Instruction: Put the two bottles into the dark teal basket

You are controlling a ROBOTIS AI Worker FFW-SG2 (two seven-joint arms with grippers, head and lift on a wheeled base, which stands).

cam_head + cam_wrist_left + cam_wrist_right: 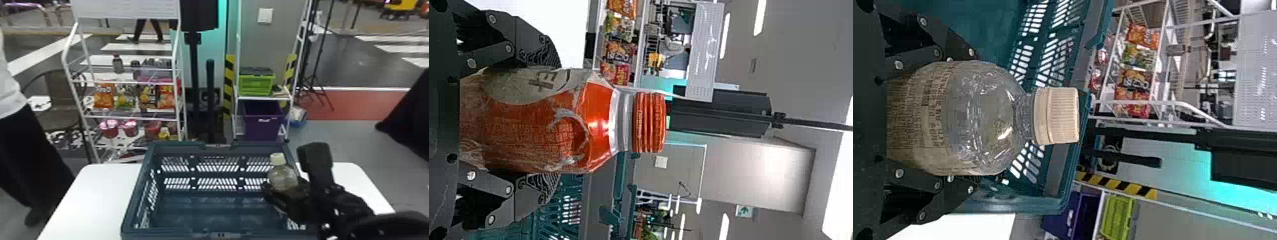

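The dark teal basket (217, 210) stands on the white table. At its right side my right gripper (281, 191) holds a clear bottle with a pale cap (282, 174) upright, over the basket's right part. In the right wrist view the right gripper (953, 120) is shut on that clear bottle (985, 120), with the teal basket (1053, 200) behind it. In the left wrist view the left gripper (529, 120) is shut on an orange-red bottle (544, 125) with an orange cap; part of the basket (564, 210) lies beyond it.
The white table (92, 198) extends on both sides of the basket. Behind it stand a snack rack (127, 118) and a shelf with a green crate (256, 83) and a purple bin (263, 124). A black stand (194, 73) rises between them.
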